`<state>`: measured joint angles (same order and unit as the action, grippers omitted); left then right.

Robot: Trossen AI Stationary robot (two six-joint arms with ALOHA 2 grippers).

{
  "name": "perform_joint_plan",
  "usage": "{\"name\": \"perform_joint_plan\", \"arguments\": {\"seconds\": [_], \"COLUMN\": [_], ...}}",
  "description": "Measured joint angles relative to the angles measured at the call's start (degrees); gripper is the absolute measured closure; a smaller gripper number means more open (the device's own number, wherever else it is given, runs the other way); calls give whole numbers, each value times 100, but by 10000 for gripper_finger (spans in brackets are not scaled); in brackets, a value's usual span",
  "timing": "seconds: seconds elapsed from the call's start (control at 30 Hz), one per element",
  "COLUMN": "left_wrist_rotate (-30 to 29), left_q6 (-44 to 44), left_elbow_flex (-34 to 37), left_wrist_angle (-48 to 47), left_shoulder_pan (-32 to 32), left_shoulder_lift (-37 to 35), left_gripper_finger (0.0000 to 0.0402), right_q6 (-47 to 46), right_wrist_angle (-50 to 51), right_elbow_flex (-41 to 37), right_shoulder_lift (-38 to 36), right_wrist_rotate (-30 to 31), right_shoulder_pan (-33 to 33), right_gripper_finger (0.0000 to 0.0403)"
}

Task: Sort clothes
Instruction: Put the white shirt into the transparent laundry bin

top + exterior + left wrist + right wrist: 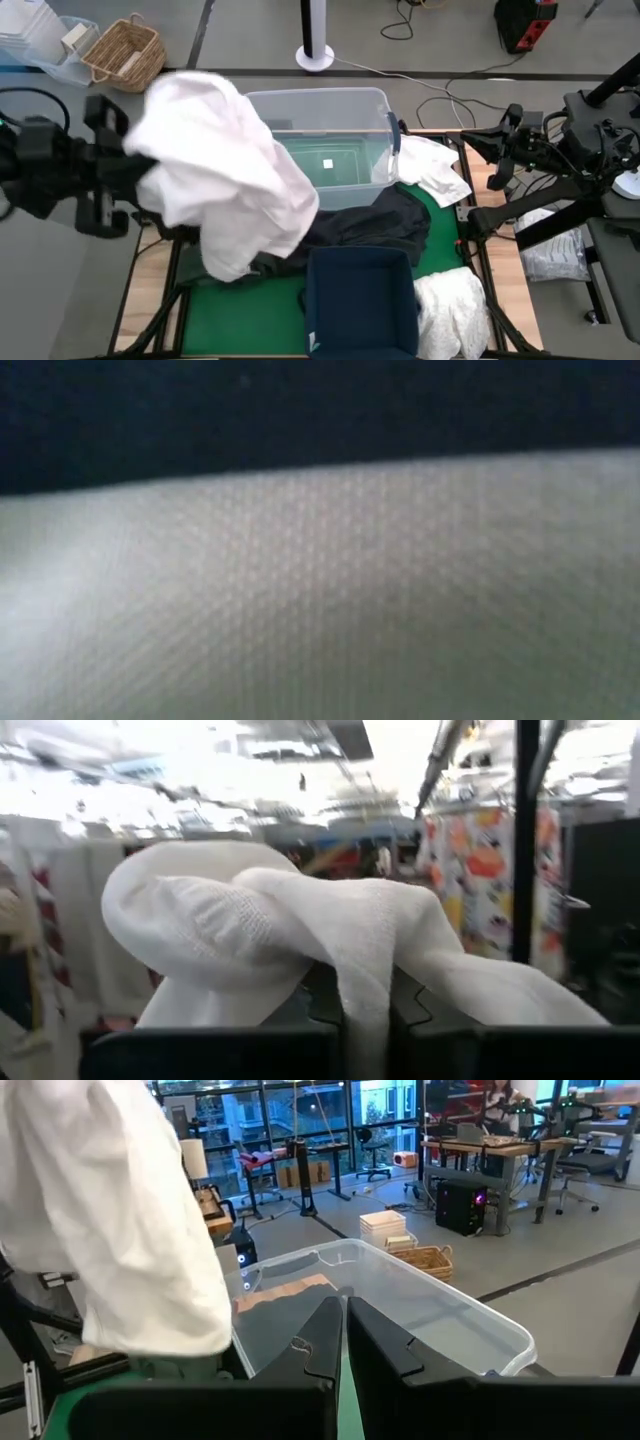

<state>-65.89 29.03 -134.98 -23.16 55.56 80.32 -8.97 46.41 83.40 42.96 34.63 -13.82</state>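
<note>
The left gripper (350, 1020) was clenched on a large white fabric garment (225, 165) hanging beneath it beside the clear plastic tub (330, 130), while the right gripper (343, 1335) waited clenched, empty.

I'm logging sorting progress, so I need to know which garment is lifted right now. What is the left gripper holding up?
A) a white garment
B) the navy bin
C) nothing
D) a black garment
A: the left gripper is shut on a white garment, which drapes from it above the table beside the clear tub; the black garment lies on the table.
</note>
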Motion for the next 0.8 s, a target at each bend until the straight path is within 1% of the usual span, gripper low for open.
{"name": "perform_joint_plan", "arguments": {"seconds": [0.17,0.23,0.33,0.47,0.6,0.8], "left_wrist_rotate": [53,243,671,1106,1604,1980], "left_q6": [1428,1836,2193,2343,2228,1907], "left_elbow_flex": [-2,-2,0,0,-2,-2], "left_wrist_angle": [1195,1464,1742,1829,1865,1854], "left_shoulder_pan": [-72,-155,-355,-787,-1443,-2471], "left_shoulder_lift": [-70,-84,-113,-165,-154,-67], "left_gripper_finger": [401,401,401,401,401,401], "right_q6": [10,11,22,14,-1,0], "right_wrist_angle": [0,0,0,0,0,0], "right_elbow_flex": [0,0,0,0,0,0], "right_shoulder_lift": [0,0,0,0,-1,-1], "right_wrist_rotate": [40,126,157,213,455,466], "right_shoulder_pan": [0,0,0,0,0,0], "right_gripper_finger": [390,390,390,390,390,390]}}
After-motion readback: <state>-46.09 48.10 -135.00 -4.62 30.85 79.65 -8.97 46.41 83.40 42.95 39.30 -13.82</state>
